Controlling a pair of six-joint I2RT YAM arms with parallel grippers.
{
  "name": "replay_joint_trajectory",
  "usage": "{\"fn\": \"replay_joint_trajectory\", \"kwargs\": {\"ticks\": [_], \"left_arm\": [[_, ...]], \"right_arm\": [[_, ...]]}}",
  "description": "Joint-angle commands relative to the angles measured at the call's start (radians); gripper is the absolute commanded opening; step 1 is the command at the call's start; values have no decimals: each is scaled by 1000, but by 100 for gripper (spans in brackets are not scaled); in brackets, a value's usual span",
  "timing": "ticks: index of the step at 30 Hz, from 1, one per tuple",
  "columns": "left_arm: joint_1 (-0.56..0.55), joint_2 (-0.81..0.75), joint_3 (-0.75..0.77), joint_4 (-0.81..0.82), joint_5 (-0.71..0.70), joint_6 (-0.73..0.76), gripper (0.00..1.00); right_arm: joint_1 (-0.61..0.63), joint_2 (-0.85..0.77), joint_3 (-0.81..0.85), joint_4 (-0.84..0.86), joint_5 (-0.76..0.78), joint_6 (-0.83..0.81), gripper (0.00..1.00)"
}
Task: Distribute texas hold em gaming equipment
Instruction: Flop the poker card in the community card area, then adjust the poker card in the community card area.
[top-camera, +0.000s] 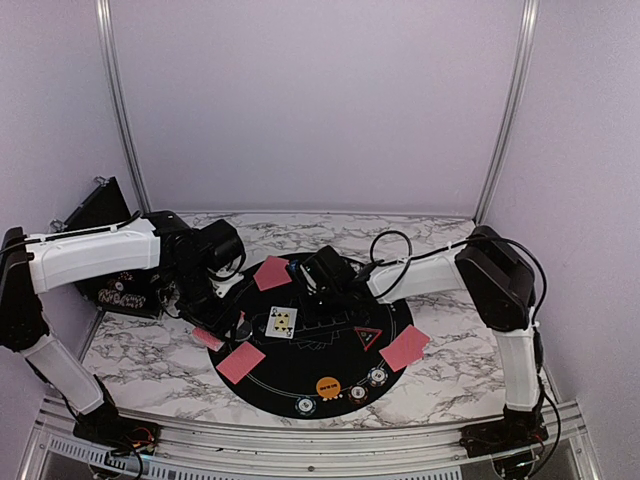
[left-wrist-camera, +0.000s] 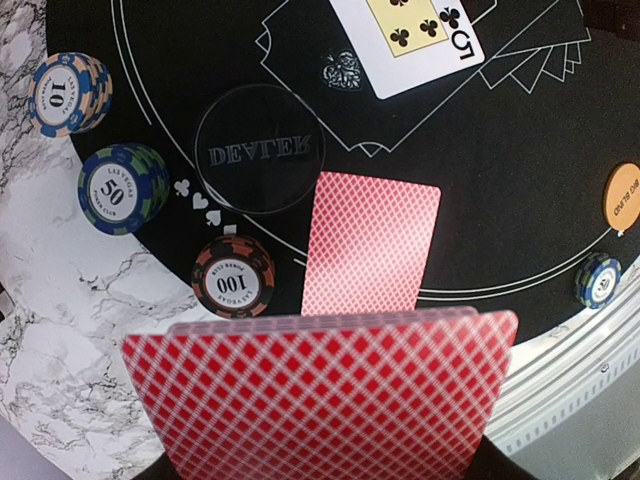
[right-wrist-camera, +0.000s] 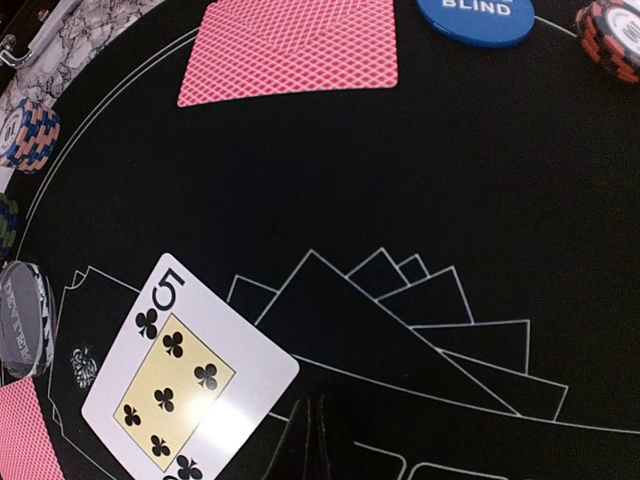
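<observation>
My left gripper (top-camera: 212, 332) is shut on a deck of red-backed cards (left-wrist-camera: 320, 400) at the mat's left edge. Below it a face-down card (left-wrist-camera: 370, 243) lies beside the clear dealer button (left-wrist-camera: 260, 150) and three chip stacks (left-wrist-camera: 122, 188). My right gripper (right-wrist-camera: 315, 440) is shut and empty, just above the black mat (top-camera: 300, 375), right of the face-up five of clubs (right-wrist-camera: 185, 375). Other face-down cards lie at the far (top-camera: 271, 272) and right (top-camera: 405, 347) rims. An orange disc (top-camera: 328, 385), striped chips (top-camera: 377, 376) and a red triangle marker (top-camera: 368, 336) sit near the front.
A blue blind disc (right-wrist-camera: 475, 18) and a red chip stack (right-wrist-camera: 612, 38) lie at the mat's far side. A black case (top-camera: 100, 215) stands open at the left of the marble table. A metal rail (top-camera: 300, 440) runs along the near edge.
</observation>
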Motion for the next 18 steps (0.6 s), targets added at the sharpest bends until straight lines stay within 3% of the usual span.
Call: {"fn": "replay_joint_trajectory", "kwargs": {"ticks": [1,18], "left_arm": [[-2,-6,15,-2,6,8,58],[-2,-12,5,0,6,7,58]], "right_arm": [[16,65,40,-39,36,-12,2],[86,94,86,-36,-6,-8,2]]}}
